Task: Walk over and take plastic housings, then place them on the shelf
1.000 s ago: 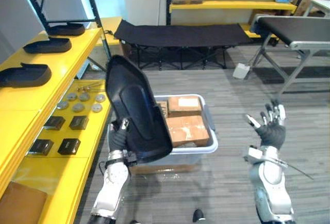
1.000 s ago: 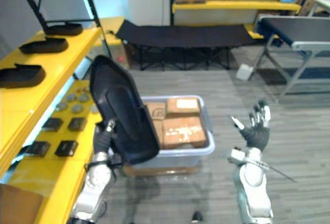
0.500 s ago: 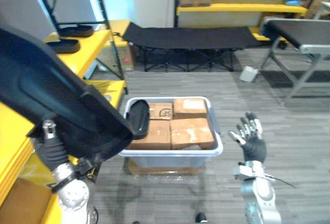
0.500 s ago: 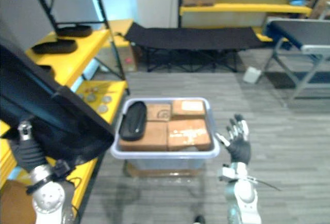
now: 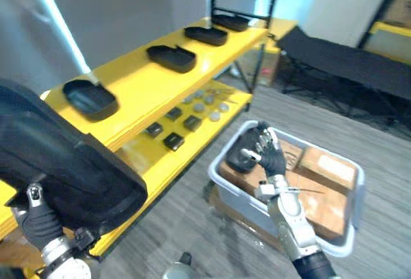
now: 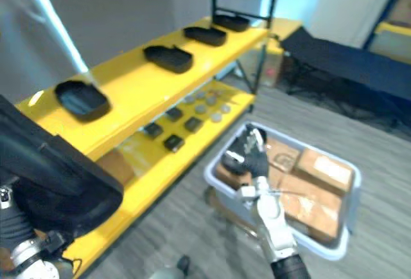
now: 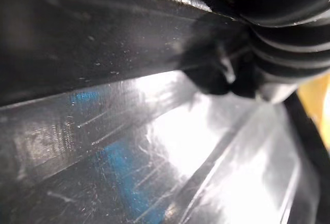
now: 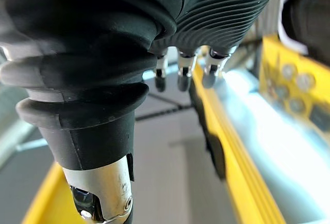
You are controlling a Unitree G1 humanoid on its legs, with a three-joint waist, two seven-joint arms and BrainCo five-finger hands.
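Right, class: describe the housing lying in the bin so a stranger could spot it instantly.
Beside the yellow shelf stands a grey bin of cardboard boxes. The housing is the black oval shell lying on the boxes at the end nearest the shelf, behind the right hand; the only black thing among brown boxes.

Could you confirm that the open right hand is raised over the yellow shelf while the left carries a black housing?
No. The left eye view shows the open right hand over the grey bin, not the yellow shelf; the left hand does carry the black housing.
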